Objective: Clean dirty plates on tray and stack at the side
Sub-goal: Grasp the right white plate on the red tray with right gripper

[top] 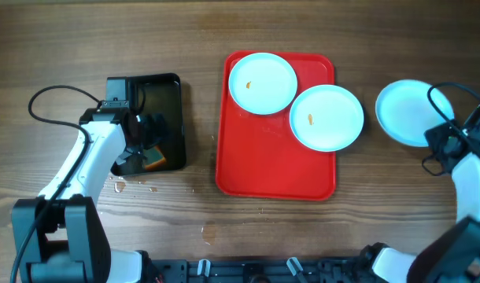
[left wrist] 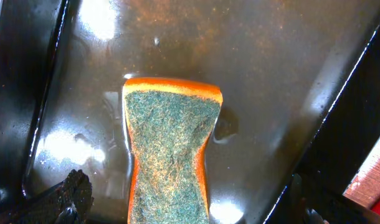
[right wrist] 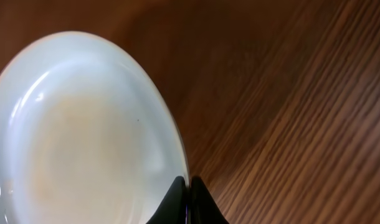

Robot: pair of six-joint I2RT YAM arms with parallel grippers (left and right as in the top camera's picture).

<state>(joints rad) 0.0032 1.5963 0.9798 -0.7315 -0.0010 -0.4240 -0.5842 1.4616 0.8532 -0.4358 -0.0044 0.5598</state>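
right fingers point(right wrist: 172, 205) clamp the plate point(right wrist: 84, 124) by its rim.

1. Overhead: bright, even light, sharp except for the blurred right arm; soft shadows edge the red tray point(top: 275, 177).
2. Left wrist: white glare patches on the wet black tray point(left wrist: 271, 74); the sponge point(left wrist: 168, 149) is sharp.
3. Right wrist: dim, warm, with the plate point(right wrist: 84, 137) blurred.
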